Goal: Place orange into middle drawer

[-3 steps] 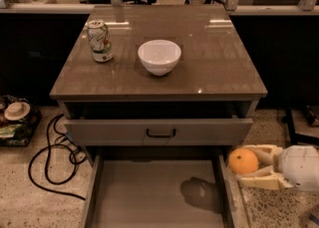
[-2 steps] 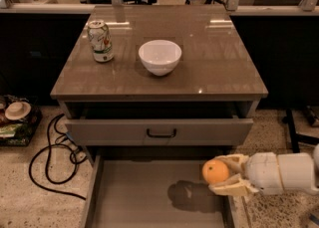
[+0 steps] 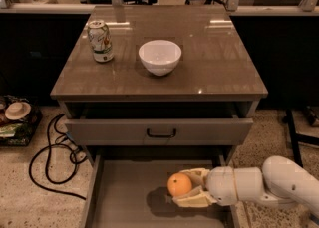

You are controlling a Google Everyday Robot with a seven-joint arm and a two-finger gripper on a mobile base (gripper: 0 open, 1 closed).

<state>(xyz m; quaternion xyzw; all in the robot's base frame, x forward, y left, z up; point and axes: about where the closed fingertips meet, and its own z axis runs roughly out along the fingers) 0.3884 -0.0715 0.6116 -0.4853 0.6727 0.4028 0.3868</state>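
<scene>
The orange (image 3: 179, 184) is small, round and bright. My gripper (image 3: 188, 188) is shut on it, one pale finger above and one below. The white arm reaches in from the lower right. The gripper holds the orange over the right half of the middle drawer (image 3: 124, 197), a wide grey drawer pulled far out with a bare flat floor. A dark shadow lies on the floor under the orange. Whether the orange touches the floor I cannot tell.
Above the open drawer is a grey drawer front with a black bar handle (image 3: 160, 133), slightly pulled out. On the brown tabletop (image 3: 214, 57) stand a white bowl (image 3: 159, 57) and a drink can (image 3: 100, 41). Black cables (image 3: 50, 152) lie on the floor at left.
My gripper has moved left with the orange, from beside the drawer's right wall to over the drawer floor, and lower.
</scene>
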